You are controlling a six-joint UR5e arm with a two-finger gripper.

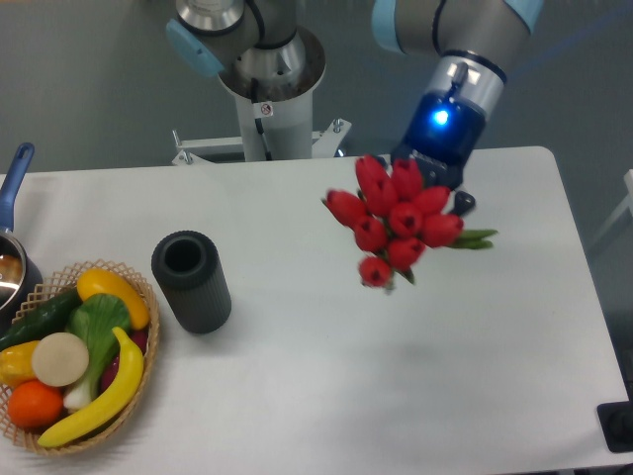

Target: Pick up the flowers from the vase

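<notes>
The flowers, a bunch of red tulip buds with green stems, hang in the air over the right half of the table, tilted with the buds toward the left. My gripper is behind the bunch at its stem end and is shut on the stems; its fingers are mostly hidden by the buds. The vase, a dark grey ribbed cylinder, stands upright on the left part of the table with an empty mouth, far to the left of the flowers.
A wicker basket with fruit and vegetables sits at the front left corner. A blue-handled metal pot is at the left edge. The arm's base stands behind the table's back edge.
</notes>
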